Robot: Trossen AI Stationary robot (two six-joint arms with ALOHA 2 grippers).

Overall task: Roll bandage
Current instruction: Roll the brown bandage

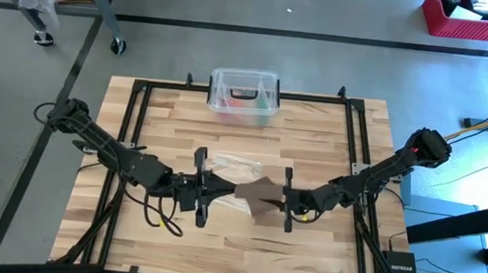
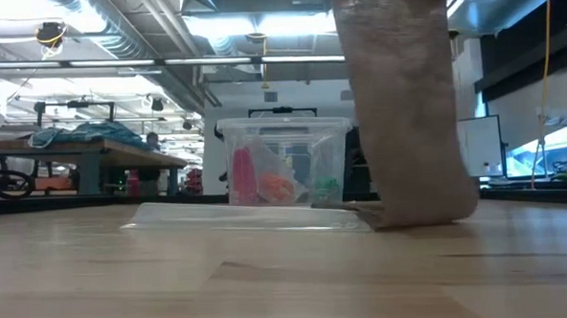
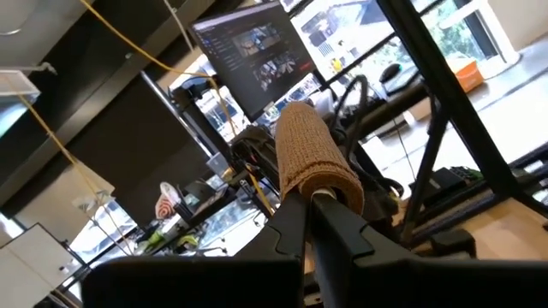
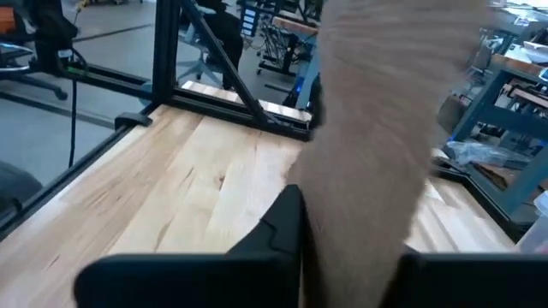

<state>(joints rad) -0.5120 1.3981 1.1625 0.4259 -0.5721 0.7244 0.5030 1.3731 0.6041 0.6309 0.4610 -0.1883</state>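
Bandage (image 1: 259, 199): my left pincer (image 1: 223, 186) clamps its rolled end, my right pincer (image 1: 276, 197) pinches the hanging strip. Risk: slack loosens the roll.

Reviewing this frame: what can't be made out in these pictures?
- Low view: where the bandage is held; the top edge cuts it off, and only part of an end effector shows.
- Right wrist view: the right end effector's grip; the blurred bandage covers it.
- High view: contents of the clear box; too small.
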